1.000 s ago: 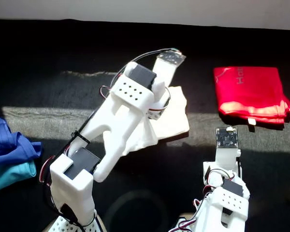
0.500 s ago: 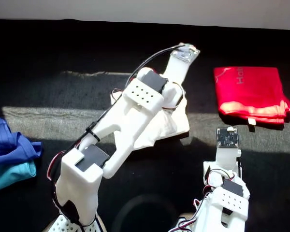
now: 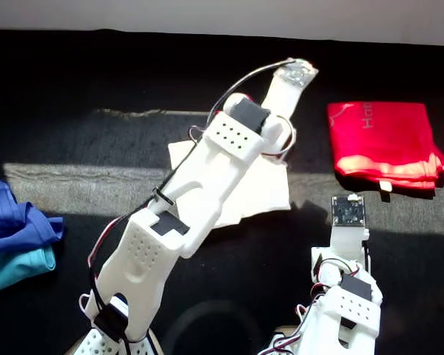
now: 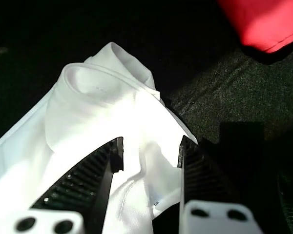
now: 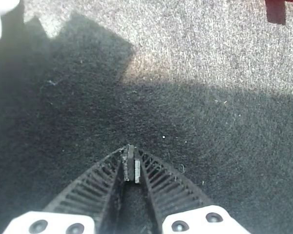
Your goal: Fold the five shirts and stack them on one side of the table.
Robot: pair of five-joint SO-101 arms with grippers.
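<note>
Left pincer [image 4: 150, 144]: jaws moderately apart, nothing clamped. It is set low over the white shirt, on an arm stretched far out across the tabletop.
White shirt [image 4: 88, 107]: directly under and ahead of the left pincer, with its cloth lying between the 2 fingers. A rolled, puffed fold rises just beyond the fingertips. In the high view the shirt [image 3: 263, 185] spreads out from under the left arm on both sides, rumpled and not squared up.
Red shirt [image 3: 385, 140]: folded to a rough rectangle. It lies near the left pincer on its right side and apart from the white shirt, with dark tabletop between them. It is also straight ahead of the right pincer, a short way beyond it.
Right pincer [image 5: 131, 163]: closed, the 2 fingertips touching and nothing between them. It rests on bare tabletop on an arm drawn back at the near edge.
Blue shirt [image 3: 15, 218]: bunched, well apart from both pincers, far out on the left arm's outer side at the tabletop's edge.
Teal shirt [image 3: 15, 268]: touching the blue shirt on its near side, equally far from both pincers.
Tabletop [image 3: 96, 81]: dark felt-like cover with 1 band of sunlight running across it. The light falls under the left pincer and just ahead of the right pincer.
Shirts counted: 4.
</note>
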